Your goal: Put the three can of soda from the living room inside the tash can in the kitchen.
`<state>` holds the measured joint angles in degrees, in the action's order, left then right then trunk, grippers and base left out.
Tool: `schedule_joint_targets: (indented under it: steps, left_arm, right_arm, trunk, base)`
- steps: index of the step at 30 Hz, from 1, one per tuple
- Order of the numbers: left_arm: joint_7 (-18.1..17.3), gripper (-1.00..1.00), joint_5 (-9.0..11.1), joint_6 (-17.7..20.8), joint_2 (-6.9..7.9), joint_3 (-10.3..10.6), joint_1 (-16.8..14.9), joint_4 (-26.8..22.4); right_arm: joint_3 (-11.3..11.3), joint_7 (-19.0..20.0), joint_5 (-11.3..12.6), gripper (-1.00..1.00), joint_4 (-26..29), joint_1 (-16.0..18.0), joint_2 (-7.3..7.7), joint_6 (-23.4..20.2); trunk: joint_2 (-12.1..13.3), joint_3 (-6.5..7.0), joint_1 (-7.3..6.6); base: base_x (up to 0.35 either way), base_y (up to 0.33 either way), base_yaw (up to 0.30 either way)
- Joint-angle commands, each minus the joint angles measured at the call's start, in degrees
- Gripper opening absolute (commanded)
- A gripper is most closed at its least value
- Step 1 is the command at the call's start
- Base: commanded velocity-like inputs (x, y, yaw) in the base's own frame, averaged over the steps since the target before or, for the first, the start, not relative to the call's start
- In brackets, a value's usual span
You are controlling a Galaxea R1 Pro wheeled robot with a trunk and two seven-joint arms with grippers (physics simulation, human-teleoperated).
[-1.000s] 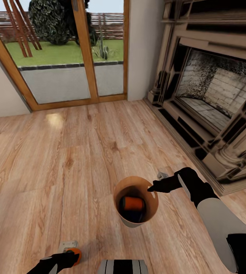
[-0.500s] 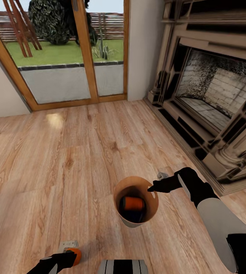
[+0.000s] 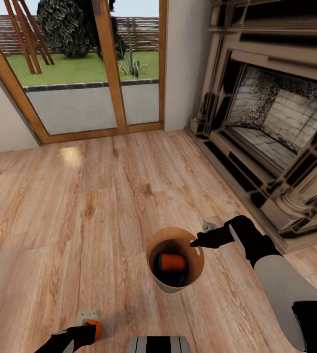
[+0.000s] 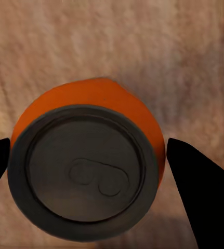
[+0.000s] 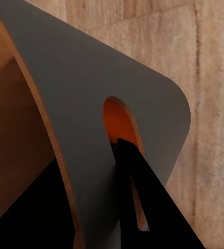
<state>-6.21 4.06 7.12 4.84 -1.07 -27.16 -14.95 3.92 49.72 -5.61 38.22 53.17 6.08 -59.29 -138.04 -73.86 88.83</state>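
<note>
The tash can [image 3: 175, 267] hangs above the wood floor [image 3: 104, 196] of the living room, held by its rim: the right gripper [image 3: 198, 242] is clamped on the bin's wall at the edge nearest the fireplace [image 3: 271, 127]. In the right wrist view the dark fingers [image 5: 137, 192] pinch that wall [image 5: 96, 104], one on the brown inner side and one on the grey outer side, by a slot-shaped handle hole through which orange shows. Inside the bin an orange can of soda [image 3: 171, 263] lies on its side, and a dark can [image 3: 177, 279] lies under it, mostly hidden in the shadow of the bin's bottom. The third can of soda [image 3: 94, 329], also orange, sits at the lower edge of the head view, well apart from the bin, in the grasp of the left gripper [image 3: 87, 333]. The left wrist view looks straight down on the can's grey top [image 4: 86, 174] with its pull tab, the two black fingertips [image 4: 200, 176] closed against its sides, the floor below. Beyond the bin, glazed wooden doors [image 3: 85, 68] give onto a paved strip and a green lawn, and the robot's white right forearm [image 3: 286, 289] runs in from the lower corner.
</note>
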Motion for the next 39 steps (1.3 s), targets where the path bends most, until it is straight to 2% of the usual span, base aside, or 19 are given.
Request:
schedule_joint_targets:
  steps: [1,30,34,36,39]
  left_arm:
    - [-0.03,-1.0,-0.02,-0.01,0.0,0.02,0.0,0.0]
    - [-0.19,-1.0,0.06,0.05,0.09,0.06,-0.08,-0.4]
    - [-1.57,-1.0,0.34,1.5,0.37,-0.03,-0.18,-0.62]
    - [-2.38,-1.0,0.61,5.66,0.58,-0.22,-0.4,-1.33]
    - [-2.81,-1.0,0.81,10.81,1.17,-0.45,-1.41,-6.83]
  right_arm:
    - [-0.05,0.2,1.48,-1.0,0.02,0.0,-0.01,-0.71]
    - [0.22,0.2,1.42,-1.0,0.02,0.0,-0.01,-0.71]
    - [0.33,0.2,1.47,-1.0,0.02,0.0,-0.06,-0.71]
    - [0.38,0.2,1.43,-1.0,0.02,0.0,-0.09,-0.71]
    - [0.39,0.2,1.41,-1.0,-0.03,0.0,-0.1,-0.71]
  trunk:
    - [0.42,0.19,-0.23]
    - [12.05,5.39,-6.6]
    - [13.65,6.11,-7.47]
    - [14.45,6.47,-7.91]
    - [15.66,7.01,-8.57]
  base:
    - [0.0,0.0,0.0]
    - [0.0,0.0,0.0]
    - [0.0,0.0,0.0]
    - [0.0,0.0,0.0]
    - [0.0,0.0,0.0]
